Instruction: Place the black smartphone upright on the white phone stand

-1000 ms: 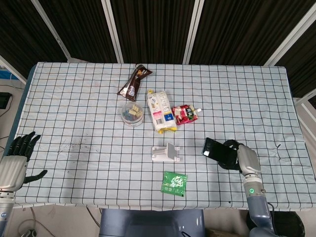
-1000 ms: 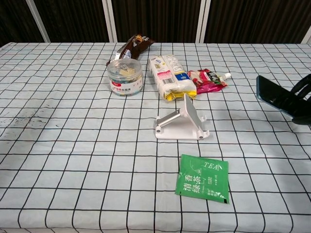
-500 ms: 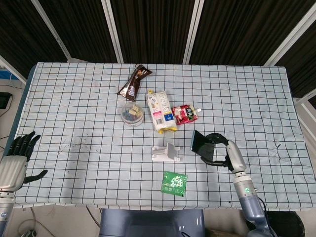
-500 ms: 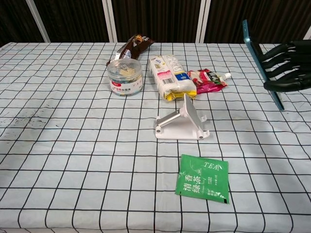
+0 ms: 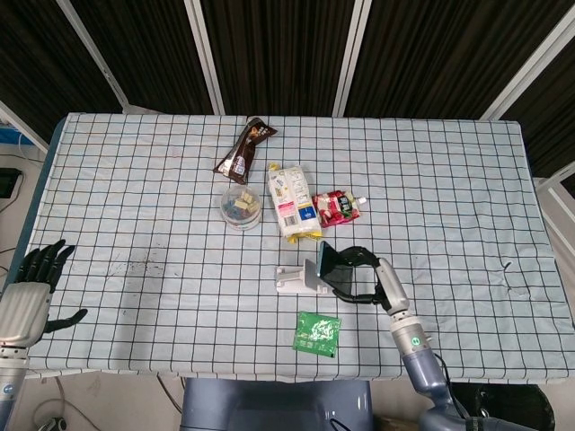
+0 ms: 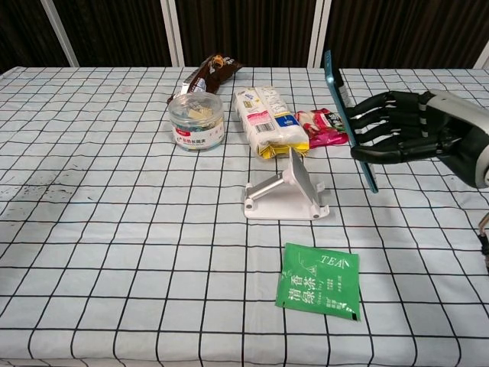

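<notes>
The white phone stand (image 5: 299, 277) (image 6: 286, 190) sits near the table's middle, its sloped backrest facing right. My right hand (image 5: 362, 274) (image 6: 405, 130) holds the black smartphone (image 5: 325, 261) (image 6: 348, 121) nearly upright in the air, just right of the stand and above it. In the chest view the phone shows edge-on, tilted, with a teal rim and clear of the stand. My left hand (image 5: 31, 292) rests off the table's left front corner, fingers spread and holding nothing.
Behind the stand lie a white and yellow snack pack (image 6: 267, 118), a red pouch (image 6: 325, 125), a clear round tub (image 6: 196, 120) and a brown wrapper (image 6: 208, 73). A green tea sachet (image 6: 321, 280) lies in front of the stand.
My right hand has carried the phone leftward from the table's right side to just beside the stand, lifting it and turning it upright. The left hand has stayed put.
</notes>
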Available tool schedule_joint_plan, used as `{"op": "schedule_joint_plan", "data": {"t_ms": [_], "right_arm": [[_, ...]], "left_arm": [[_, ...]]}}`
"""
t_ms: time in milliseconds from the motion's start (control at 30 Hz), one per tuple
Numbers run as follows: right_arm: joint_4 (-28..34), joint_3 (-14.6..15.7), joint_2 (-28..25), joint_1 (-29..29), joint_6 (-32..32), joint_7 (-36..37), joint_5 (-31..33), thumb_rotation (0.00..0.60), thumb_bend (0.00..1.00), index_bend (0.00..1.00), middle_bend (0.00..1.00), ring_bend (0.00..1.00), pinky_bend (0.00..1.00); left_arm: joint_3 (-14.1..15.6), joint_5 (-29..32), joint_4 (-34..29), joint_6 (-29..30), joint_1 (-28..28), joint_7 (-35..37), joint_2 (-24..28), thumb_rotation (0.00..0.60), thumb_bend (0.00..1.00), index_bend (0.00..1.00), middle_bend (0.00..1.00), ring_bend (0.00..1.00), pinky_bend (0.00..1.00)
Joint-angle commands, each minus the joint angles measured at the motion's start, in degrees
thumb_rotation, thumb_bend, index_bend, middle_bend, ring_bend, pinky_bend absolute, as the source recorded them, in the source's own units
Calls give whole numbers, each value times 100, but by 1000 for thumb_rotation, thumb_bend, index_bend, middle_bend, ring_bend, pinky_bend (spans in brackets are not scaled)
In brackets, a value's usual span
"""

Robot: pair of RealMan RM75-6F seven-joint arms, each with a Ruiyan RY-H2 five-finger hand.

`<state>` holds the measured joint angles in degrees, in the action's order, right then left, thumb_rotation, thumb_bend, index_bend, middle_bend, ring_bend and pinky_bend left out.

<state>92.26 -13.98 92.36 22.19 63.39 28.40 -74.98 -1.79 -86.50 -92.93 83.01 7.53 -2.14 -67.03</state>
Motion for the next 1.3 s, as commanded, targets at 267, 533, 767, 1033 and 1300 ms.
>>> {"op": "schedule_joint_plan", "data": {"t_ms": [267, 533, 767, 1033, 1300], "right_arm": [[-515, -87, 207, 304, -404, 823, -83, 600, 379, 628, 631, 476, 486], [-838, -45, 376, 383, -495, 1267, -121, 600, 377, 628, 626, 472, 485], [-1096, -70, 561, 478, -495, 1597, -187, 600, 379, 627, 625, 471, 483], [-1306, -73, 721, 535, -400, 1907, -294, 600, 381, 627, 619, 463, 481], [-1518, 15, 879, 565, -261, 2037, -454, 600, 395, 627, 608, 447, 445]], "left_arm": [[-21, 85, -17, -39, 7, -78, -22, 600, 0, 0, 0, 0, 0], [-29, 127, -15, -53, 8, -154, -45, 600, 0, 0, 0, 0, 0], [-46, 183, -25, -73, 11, -197, -55, 600, 0, 0, 0, 0, 0], [-50, 202, -27, -75, 8, -220, -60, 600, 0, 0, 0, 0, 0], [-51, 205, -28, -68, 4, -220, -62, 600, 0, 0, 0, 0, 0]]}}
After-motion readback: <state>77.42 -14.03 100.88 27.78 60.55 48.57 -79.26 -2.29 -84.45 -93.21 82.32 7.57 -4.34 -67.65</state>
